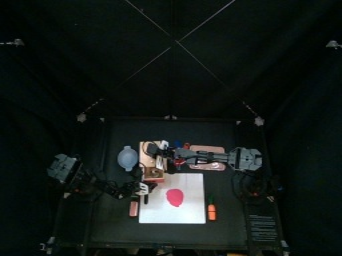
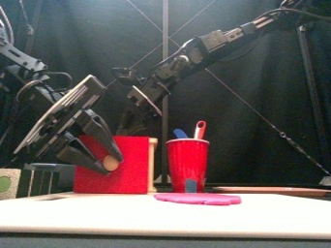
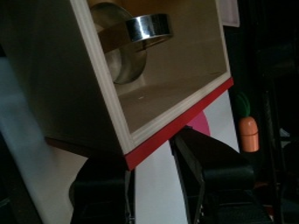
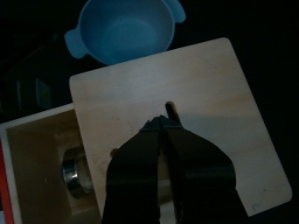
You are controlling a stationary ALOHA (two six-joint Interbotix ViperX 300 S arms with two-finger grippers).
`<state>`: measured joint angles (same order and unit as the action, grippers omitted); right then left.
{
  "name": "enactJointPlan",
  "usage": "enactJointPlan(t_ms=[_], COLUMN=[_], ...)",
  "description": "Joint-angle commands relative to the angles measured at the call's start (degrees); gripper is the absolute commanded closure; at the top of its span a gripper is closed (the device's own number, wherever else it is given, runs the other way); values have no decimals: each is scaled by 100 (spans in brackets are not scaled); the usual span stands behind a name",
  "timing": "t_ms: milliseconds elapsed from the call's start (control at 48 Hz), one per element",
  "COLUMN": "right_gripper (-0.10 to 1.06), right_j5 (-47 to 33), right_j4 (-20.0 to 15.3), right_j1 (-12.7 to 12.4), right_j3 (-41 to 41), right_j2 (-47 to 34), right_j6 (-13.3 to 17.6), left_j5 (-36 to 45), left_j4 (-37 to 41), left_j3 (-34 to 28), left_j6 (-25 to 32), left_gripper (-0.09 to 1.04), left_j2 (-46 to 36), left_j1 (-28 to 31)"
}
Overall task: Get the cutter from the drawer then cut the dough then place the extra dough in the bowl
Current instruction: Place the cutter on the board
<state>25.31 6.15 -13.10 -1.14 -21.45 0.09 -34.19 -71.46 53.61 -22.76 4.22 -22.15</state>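
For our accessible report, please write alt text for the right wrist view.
The right gripper, jaws shut, is over the pale wooden box. The drawer stands open with the metal cutter inside; a blue-grey bowl sits beside the box.

The scene is dim, yet the board glares white at the near side. The cutter glints in the drawer, and the right gripper is a dark silhouette over the pale box.
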Motion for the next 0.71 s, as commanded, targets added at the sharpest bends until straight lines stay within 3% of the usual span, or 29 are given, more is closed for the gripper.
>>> enactJointPlan(t_ms=[21, 229, 542, 708], right_gripper=[93, 93, 93, 93], right_j5=[97, 141, 167, 193], right_j4=[-18, -18, -18, -26], right_j1=[0, 0, 9, 18], right_j3=[-26, 9, 26, 26], right_j2=[-88, -88, -88, -105], right_j6=[18, 18, 18, 18], left_j5=[114, 62, 53, 62], left_j4=[62, 97, 114, 211], left_j3=[-167, -149, -141, -97], left_j6=[26, 114, 264, 352], left_gripper=[51, 46, 10, 6], left_j2=[0, 9, -35, -114], left_j1=[-202, -193, -176, -202])
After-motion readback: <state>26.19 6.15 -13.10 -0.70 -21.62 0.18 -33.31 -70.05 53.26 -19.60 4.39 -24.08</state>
